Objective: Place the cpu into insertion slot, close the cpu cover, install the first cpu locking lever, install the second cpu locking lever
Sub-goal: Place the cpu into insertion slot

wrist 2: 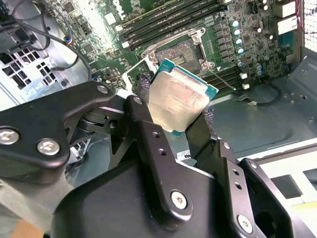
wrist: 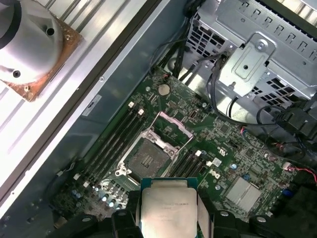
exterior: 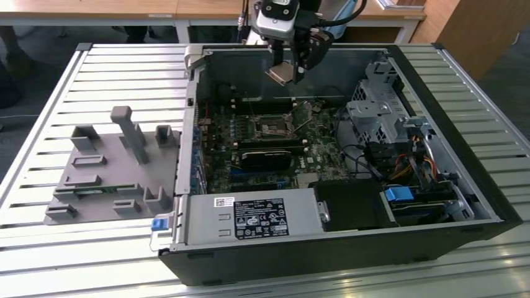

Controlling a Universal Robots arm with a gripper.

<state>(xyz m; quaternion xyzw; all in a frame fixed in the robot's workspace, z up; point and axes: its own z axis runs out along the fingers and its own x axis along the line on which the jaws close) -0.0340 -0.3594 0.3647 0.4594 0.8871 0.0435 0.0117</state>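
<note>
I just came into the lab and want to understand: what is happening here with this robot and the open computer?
The robot arm's gripper holds the cpu by its edges, above the motherboard inside the open computer case. The insertion slot under it is empty, and the cpu cover is flipped open beside it. The chip is not yet seated.

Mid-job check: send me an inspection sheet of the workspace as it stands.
Surface: slatted metal table, bearing open black computer case.
Job's things: pale silver square cpu held above case; dark square insertion slot empty; silvery cpu cover frame swung open.
Clutter: grey plastic fixture on exterior view's left.
Grippers: black claw shut on cpu.
Cables: orange and black wires near drive cage.
Surroundings: wooden desks behind.
</note>
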